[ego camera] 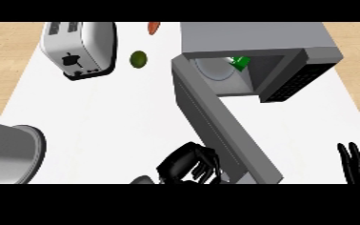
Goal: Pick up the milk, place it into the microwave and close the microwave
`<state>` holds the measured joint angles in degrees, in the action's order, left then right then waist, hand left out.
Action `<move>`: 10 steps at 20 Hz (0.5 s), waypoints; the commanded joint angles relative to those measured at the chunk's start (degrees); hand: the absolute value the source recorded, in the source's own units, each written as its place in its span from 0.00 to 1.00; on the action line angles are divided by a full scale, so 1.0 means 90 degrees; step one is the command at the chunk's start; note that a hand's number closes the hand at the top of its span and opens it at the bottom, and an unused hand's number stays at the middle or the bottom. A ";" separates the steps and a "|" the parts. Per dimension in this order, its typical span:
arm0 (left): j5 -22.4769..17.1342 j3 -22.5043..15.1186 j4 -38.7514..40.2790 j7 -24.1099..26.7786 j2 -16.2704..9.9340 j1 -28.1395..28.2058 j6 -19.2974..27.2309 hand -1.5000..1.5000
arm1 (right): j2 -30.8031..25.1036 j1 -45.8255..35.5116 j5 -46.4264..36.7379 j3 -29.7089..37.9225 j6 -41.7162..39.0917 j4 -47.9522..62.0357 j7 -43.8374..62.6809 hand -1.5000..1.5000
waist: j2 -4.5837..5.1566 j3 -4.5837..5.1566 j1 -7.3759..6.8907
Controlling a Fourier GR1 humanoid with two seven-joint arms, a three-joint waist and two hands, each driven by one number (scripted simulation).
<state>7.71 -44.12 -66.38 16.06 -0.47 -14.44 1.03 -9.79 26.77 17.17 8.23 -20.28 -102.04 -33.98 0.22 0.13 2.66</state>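
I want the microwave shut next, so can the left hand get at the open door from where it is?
Probably yes. The left hand sits right beside the outer end of the open microwave door, on its outer side, with nothing between them.

Milk (240, 61) inside microwave (281, 38); toaster (79, 48) far left, door (221, 124) between.

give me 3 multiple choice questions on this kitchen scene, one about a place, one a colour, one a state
1. Where is the milk carton?
A. inside the microwave
B. beside the toaster
C. in the right hand

2. What colour is the round fruit near the toaster?
A. white
B. green
C. blue

3. How is the microwave door?
A. shut
B. missing
C. open

Answers:
1 A, the carton sits in the cavity.
2 B, it shows olive green.
3 C, the door swings out toward the left hand.
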 commanded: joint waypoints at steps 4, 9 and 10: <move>-0.1237 -0.1304 0.0602 -0.0173 0.0049 -0.1167 0.1495 1.00 | -0.0222 0.0089 0.0242 -0.0117 -0.0172 -0.0930 0.0529 0.00 | 0.0070 0.0016 0.0358; -0.1743 -0.1320 0.0681 -0.0470 0.0048 -0.1889 0.2130 1.00 | -0.0378 0.0019 0.0257 -0.0120 -0.0172 -0.1149 0.0782 0.00 | 0.0142 0.0022 0.0671; -0.1904 -0.1237 0.0706 -0.0428 0.0049 -0.1943 0.2245 1.00 | -0.0369 0.0106 0.0279 -0.0187 -0.0216 -0.1314 0.0800 0.00 | 0.0147 0.0029 0.0761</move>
<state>-5.57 -54.36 -60.91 12.54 -0.64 -27.90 17.04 -12.36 27.94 19.29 6.91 -21.86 -111.65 -28.08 1.15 0.29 7.48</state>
